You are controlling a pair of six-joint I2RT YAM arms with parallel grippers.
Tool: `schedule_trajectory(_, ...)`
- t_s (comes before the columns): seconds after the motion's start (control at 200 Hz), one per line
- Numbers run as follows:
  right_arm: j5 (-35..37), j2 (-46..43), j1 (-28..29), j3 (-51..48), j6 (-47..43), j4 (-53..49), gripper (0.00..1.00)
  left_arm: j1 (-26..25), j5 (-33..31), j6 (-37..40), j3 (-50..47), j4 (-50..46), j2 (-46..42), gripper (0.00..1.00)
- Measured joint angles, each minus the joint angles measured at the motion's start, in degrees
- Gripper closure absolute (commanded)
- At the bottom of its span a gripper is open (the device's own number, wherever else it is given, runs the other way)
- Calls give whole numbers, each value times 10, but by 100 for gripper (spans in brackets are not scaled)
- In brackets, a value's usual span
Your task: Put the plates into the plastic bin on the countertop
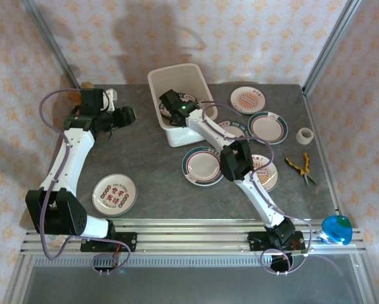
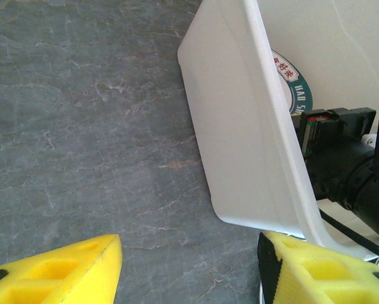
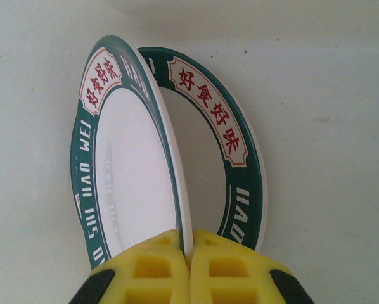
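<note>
Near edge: lettered plate (image 1: 114, 193) flat on the countertop (image 1: 158, 190), by the left base. Teal plate (image 1: 201, 166) mid-table, just in front of the bin (image 1: 183, 79). Pliers (image 1: 301, 166) and tape (image 1: 305, 135) off to the right. Left gripper (image 2: 189, 253) released, nothing between its fingers, just beside bin's left wall. Right gripper (image 3: 188, 244) inside the bin, clenched on held plate (image 3: 132, 183) at its rim. That plate stands on edge over a second plate (image 3: 234, 145) lying on the bin floor. Sunburst plate (image 1: 248, 98) far right.
</note>
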Motion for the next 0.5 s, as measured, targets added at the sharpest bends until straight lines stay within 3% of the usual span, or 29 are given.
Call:
schedule_trajectory(0.15,-5,0,0,-2,2,4,77,0,-3,0,-12,-4,-12,41)
schedule_trajectory(0.285,-16,-1,-2,-19,-5,24,61,0,-9,-2,-24,-6,-24,41)
schedule_trajectory(0.5,-20,-7,-3,-30,-25,41,25,0,-17,-3,-38,-14,-29,41)
